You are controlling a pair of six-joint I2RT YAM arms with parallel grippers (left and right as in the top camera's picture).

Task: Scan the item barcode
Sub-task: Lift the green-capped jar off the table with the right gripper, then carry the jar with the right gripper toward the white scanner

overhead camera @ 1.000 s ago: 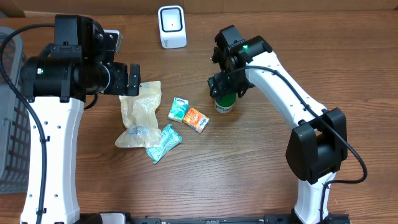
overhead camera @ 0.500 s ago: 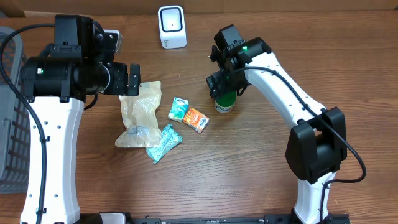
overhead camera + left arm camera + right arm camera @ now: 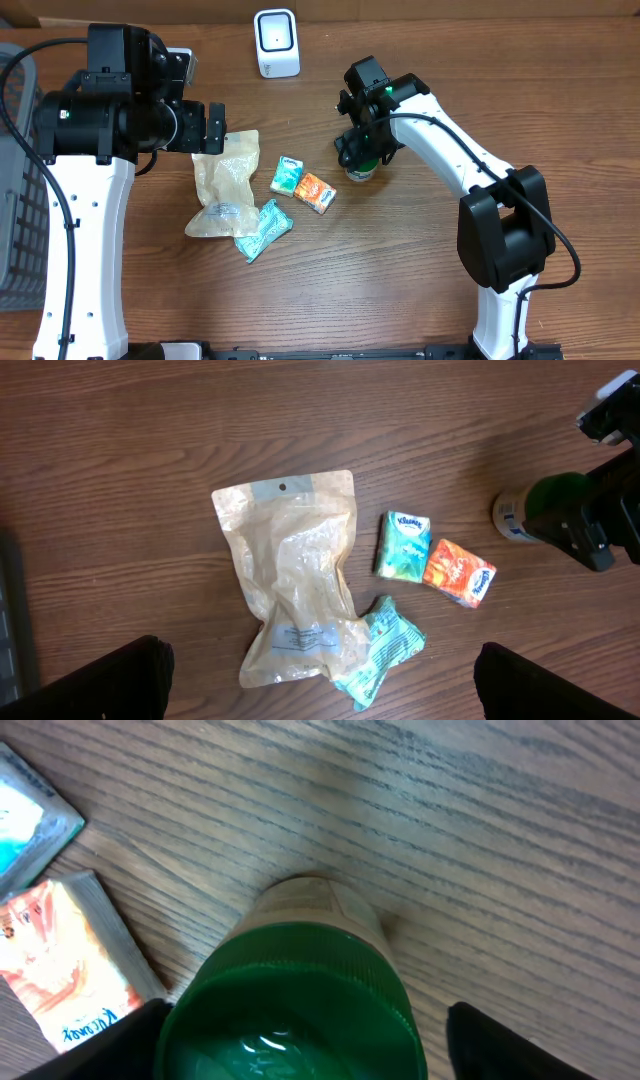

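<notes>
Loose packets on a brown wooden table (image 3: pixel 400 290) — a grey slatted plastic basket (image 3: pixel 18 220) sits at its left edge.
A tan translucent plastic pouch (image 3: pixel 295 575) lies flat, with a crinkled teal foil packet (image 3: pixel 385 650) against its lower corner. Nearby, side by side, are a teal-green tissue pack (image 3: pixel 403 545) and an orange tissue pack (image 3: pixel 460 572).

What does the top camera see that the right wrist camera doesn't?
Only overhead: the scanner, the pouch and the basket. Only right wrist: the ridges on the green lid, up close. Both: the bottle, the orange pack and the wooden table.
</notes>
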